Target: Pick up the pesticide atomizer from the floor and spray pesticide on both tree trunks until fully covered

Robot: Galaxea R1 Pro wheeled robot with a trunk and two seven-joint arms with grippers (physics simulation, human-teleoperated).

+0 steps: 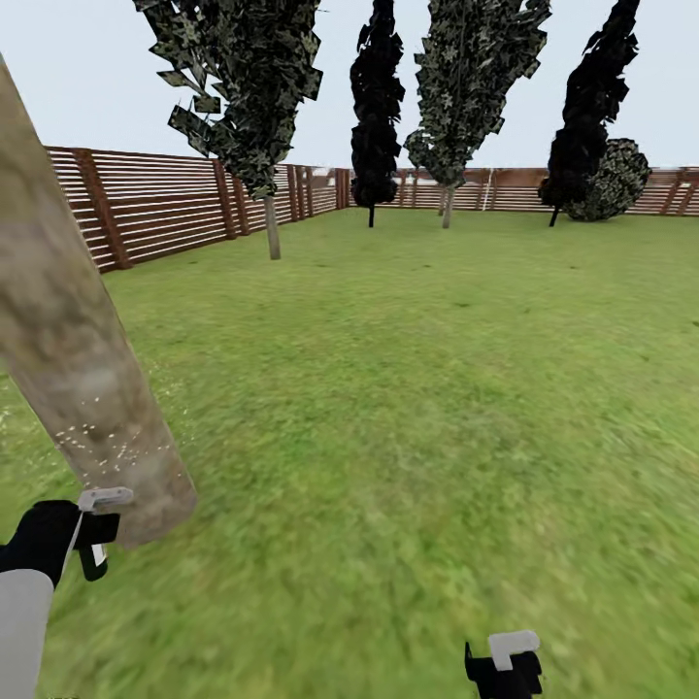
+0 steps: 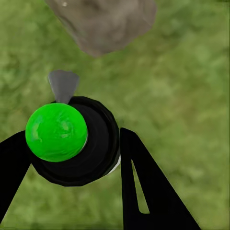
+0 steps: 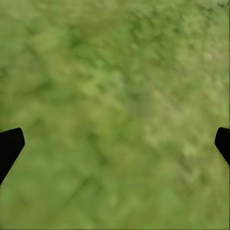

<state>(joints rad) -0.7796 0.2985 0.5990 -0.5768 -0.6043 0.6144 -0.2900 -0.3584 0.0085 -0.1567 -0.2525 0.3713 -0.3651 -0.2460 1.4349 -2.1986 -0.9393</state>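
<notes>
The pesticide atomizer [image 2: 72, 143] sits clamped between my left gripper [image 2: 72, 177] fingers, nozzle aimed at the tree trunk [image 1: 78, 388] just ahead so spray lands on bark; white pesticide [image 1: 97, 442] specks dot its lower part. My right gripper [image 3: 115, 143] hangs spread wide, empty, over grass.

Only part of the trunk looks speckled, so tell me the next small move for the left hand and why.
Probably raise the left hand and its atomizer to spray higher. In the head view, white specks dot just a low band of the tree trunk; the bark above looks bare. The nozzle already faces the trunk base.
</notes>
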